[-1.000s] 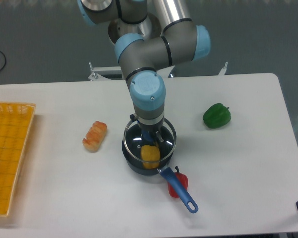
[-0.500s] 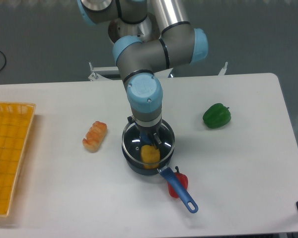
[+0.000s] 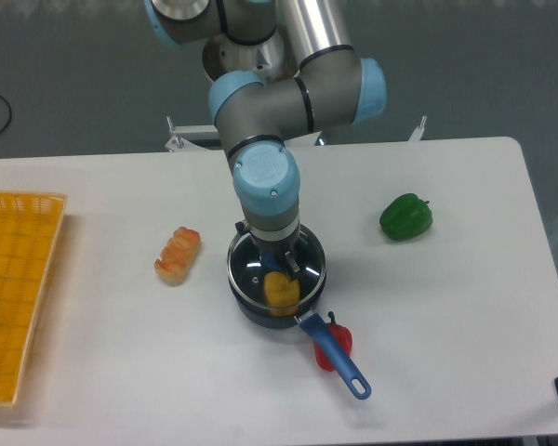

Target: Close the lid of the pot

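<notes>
You see the white worktop (image 3: 465, 307) filling most of the view, with the grey and pale-blue arm (image 3: 288, 93) reaching in from the far edge and bending straight down over its middle.

At the left edge sits a yellow mesh basket (image 3: 19, 279), partly cut off by the frame.

Near the middle of the worktop, a little toward the near edge, stands the pot (image 3: 251, 307): small, round and dark grey, with a long blue handle (image 3: 339, 360) running out toward the near right corner and ending in a hole.

The pot lid (image 3: 246, 265) is right over the pot, about as wide as it. You can make out a thin metal rim and clear glass, through which a yellow item (image 3: 280, 290) inside the pot shows. The rim follows the pot's mouth closely; you cannot tell whether it is fully seated or just above.

The gripper (image 3: 277, 260) points straight down at the lid's centre, where a bit of blue shows at the knob. The wrist hides most of the fingers, so you cannot tell how tightly they close on the knob.

A green pepper (image 3: 406, 216) lies well apart toward the right edge. An orange shrimp-like toy (image 3: 178, 255) lies left of the pot. A small red item (image 3: 339, 342) is tucked under the handle.
</notes>
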`<state>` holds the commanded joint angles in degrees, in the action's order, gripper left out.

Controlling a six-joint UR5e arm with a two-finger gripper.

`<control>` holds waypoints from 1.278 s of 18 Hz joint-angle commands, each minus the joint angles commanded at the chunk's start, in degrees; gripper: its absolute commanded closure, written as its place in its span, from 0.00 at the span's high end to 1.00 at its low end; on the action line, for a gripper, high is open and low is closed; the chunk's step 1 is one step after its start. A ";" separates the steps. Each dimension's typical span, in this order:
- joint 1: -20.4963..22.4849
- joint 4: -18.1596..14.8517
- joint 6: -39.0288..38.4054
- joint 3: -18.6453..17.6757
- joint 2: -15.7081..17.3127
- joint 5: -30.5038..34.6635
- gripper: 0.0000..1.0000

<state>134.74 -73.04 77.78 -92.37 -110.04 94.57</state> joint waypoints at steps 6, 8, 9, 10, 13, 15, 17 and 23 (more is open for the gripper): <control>0.00 0.00 0.17 0.44 -0.18 0.00 0.60; 0.00 0.00 0.35 0.62 -0.18 -0.09 0.60; 0.09 0.00 0.53 0.70 -0.18 0.00 0.60; 0.09 0.00 0.53 0.70 -0.18 -0.09 0.60; 0.26 0.00 0.62 0.70 -0.26 -0.09 0.61; 0.18 0.00 0.53 0.62 -0.44 -0.09 0.61; 0.26 0.00 0.53 0.62 -0.44 0.00 0.61; 0.18 0.09 0.53 0.44 -0.79 0.00 0.62</control>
<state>134.91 -72.95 78.31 -91.93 -110.83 94.57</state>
